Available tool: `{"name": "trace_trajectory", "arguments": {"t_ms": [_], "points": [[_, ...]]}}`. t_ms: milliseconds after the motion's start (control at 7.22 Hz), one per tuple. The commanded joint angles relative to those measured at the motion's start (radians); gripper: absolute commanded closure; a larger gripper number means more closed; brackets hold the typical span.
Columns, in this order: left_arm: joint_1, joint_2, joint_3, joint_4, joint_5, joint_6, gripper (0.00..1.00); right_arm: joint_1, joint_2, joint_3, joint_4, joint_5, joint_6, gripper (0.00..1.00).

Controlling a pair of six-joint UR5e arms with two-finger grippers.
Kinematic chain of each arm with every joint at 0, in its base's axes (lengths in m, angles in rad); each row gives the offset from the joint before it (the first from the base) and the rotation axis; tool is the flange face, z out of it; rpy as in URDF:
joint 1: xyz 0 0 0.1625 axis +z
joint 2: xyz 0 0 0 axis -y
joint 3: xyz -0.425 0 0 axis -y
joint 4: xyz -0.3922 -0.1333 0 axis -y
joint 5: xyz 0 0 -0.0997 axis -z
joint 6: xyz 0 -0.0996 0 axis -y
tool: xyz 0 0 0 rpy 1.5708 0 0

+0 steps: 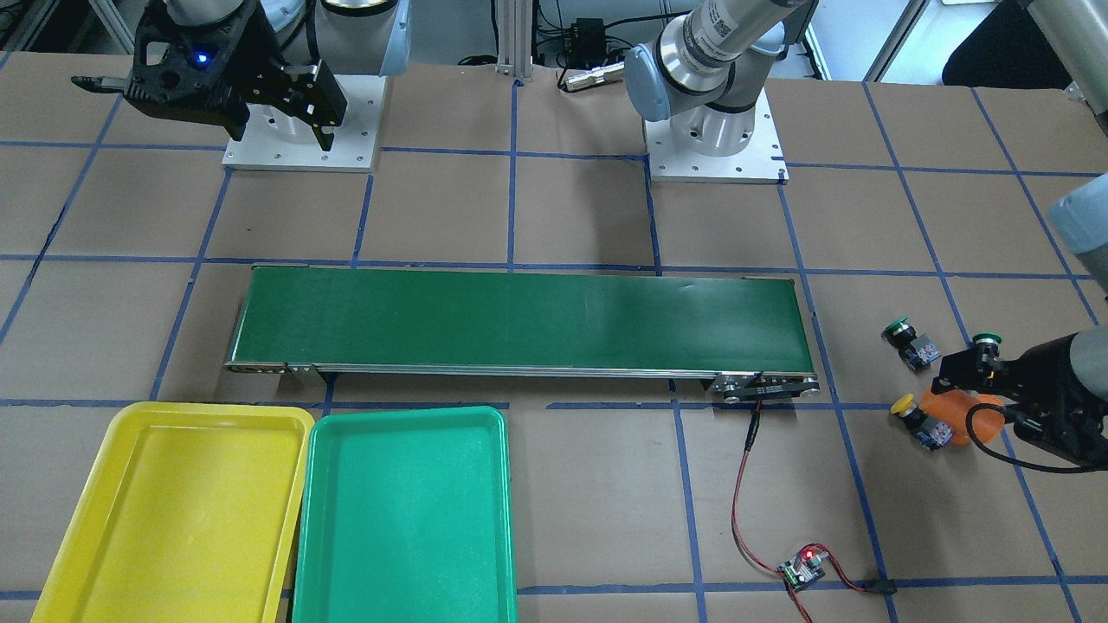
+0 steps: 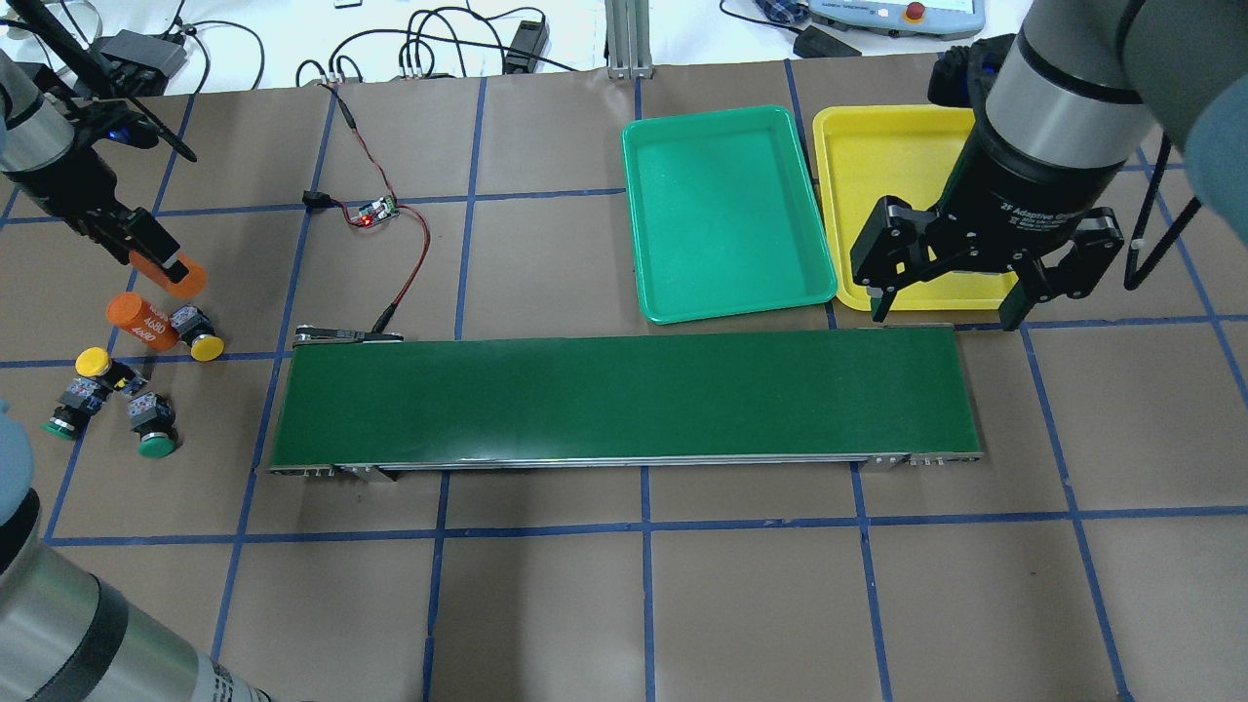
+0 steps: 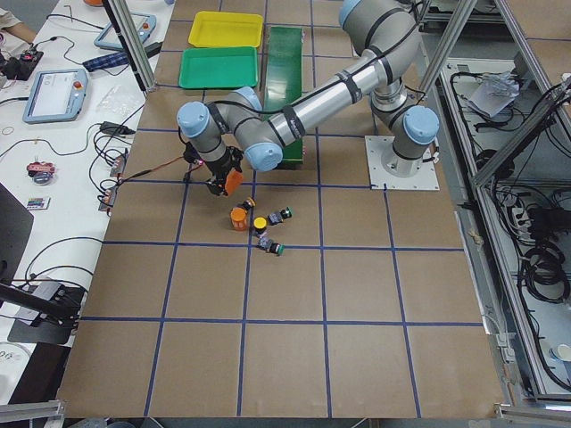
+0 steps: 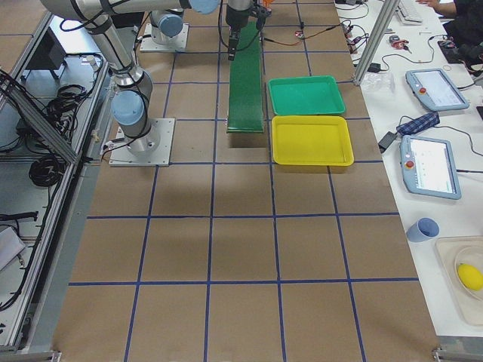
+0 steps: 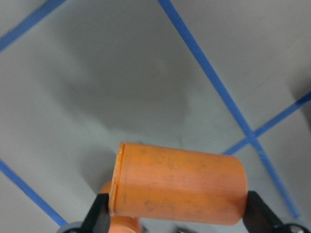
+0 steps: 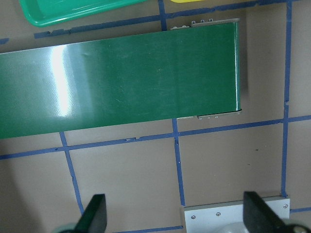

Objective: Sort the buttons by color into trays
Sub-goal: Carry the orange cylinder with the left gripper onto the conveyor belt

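My left gripper [image 2: 162, 265] is shut on an orange cylinder [image 5: 179, 183] and holds it above the table at the far left. Near it lie four buttons: two with yellow caps [image 2: 206, 346] [image 2: 93, 362] and two with green caps [image 2: 60, 426] [image 2: 156, 447]. The green tray [image 2: 726, 210] and the yellow tray [image 2: 877, 156] stand side by side beyond the belt's right half, and nothing lies in them. My right gripper [image 2: 946, 312] is open and empty, above the yellow tray's near edge and the belt's right end.
A second orange cylinder printed "4680" [image 2: 141, 320] lies among the buttons. The long dark-green conveyor belt [image 2: 624, 400] crosses the middle of the table. A small circuit board with red-black wires [image 2: 375, 211] lies beyond its left end.
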Motion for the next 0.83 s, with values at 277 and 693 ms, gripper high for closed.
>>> {"name": "trace_trajectory", "arguments": {"t_ms": [277,693], "points": [[-0.1,0.222,-0.267,-0.006,-0.034,-0.56,1.0,0.0,-0.001,0.0,0.0,0.0,-0.001,0.0],[-0.207,0.298,-0.402,0.067,-0.034,-0.608,1.0,0.0,-0.001,0.0,0.0,0.002,0.001,0.0]]}}
